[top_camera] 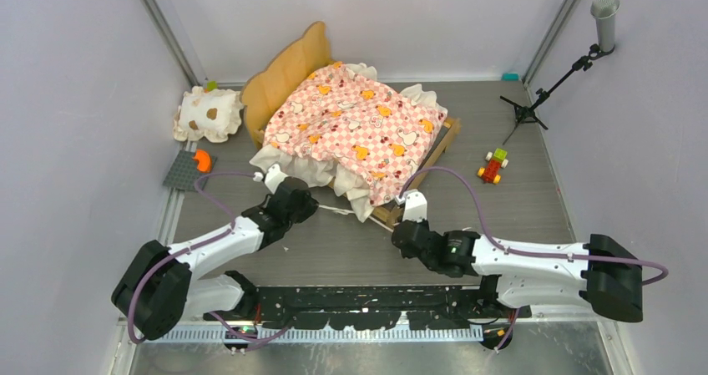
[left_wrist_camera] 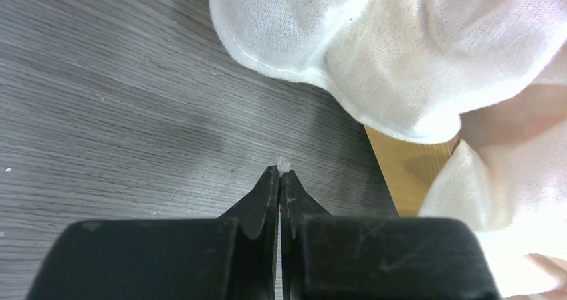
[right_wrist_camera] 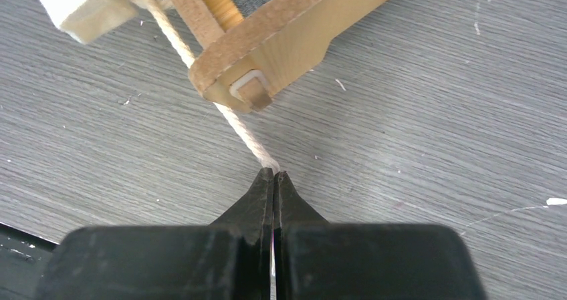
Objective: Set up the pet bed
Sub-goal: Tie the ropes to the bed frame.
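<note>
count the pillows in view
1: the spotted cream pillow lies apart from the pet bed, left of its headboard in the top view. Another could be hidden under the mattress.

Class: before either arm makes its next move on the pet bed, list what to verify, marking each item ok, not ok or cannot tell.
1. Right gripper shut on the cord: ok.
2. Left gripper shut on a white tuft: ok; whether that tuft is cord: cannot tell.
3. Mattress square on the pet bed frame: not ok, its ruffle overhangs the near side.
4. Pillow on the mattress: not ok, it lies on the table beside the headboard.
</note>
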You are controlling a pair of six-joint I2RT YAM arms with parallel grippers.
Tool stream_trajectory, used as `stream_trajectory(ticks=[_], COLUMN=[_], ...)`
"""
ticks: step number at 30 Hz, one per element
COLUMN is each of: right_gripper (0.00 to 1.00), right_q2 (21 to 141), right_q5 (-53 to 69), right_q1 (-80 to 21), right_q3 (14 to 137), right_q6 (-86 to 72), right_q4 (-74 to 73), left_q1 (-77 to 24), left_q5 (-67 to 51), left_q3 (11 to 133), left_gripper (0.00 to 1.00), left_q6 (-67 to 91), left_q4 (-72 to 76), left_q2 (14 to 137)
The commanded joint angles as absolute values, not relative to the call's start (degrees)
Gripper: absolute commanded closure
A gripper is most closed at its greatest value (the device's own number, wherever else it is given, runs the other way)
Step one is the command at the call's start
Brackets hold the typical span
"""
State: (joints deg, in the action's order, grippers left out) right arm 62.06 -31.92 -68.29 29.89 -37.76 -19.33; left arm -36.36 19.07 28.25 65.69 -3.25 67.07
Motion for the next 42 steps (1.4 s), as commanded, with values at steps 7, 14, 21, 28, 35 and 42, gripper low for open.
stream_trajectory(ticks=[7, 14, 21, 28, 35, 42], right_gripper=[0.99, 0.99, 0.99, 0.99, 0.99, 0.99], right_q2=[55.8, 53.5, 49.6, 45.5, 43.8, 43.3], right_q5=[-39.4, -43.4, -48.0, -50.1, -51.1, -45.9], right_q1=[-68.6, -68.6, -68.6, -68.6, -68.6, -68.6], right_q3=[31.9, 34.7, 36.7, 37.5, 38.0, 36.2], right_q6=[-45.7, -55.2, -66.0, -70.6, -72.4, -62.0], right_q4=[-31.0, -40.7, -50.7, -57.2, -59.7, -50.1], left_q1=[-34.7, -33.9, -33.8, -33.8, -33.8, -33.9], left_q5=[23.2, 23.2, 20.4, 18.4, 20.1, 15.8], left_q3=[28.3, 29.0, 29.5, 28.9, 28.1, 27.3], left_gripper=[1.0, 1.0, 1.0, 1.0, 1.0, 1.0], left_q6=[61.9, 60.4, 59.6, 58.8, 58.4, 56.2], left_q4=[-4.3, -4.1, -1.9, -0.3, -1.4, -0.3], left_q2=[66.9, 67.5, 71.2, 73.1, 72.0, 73.0])
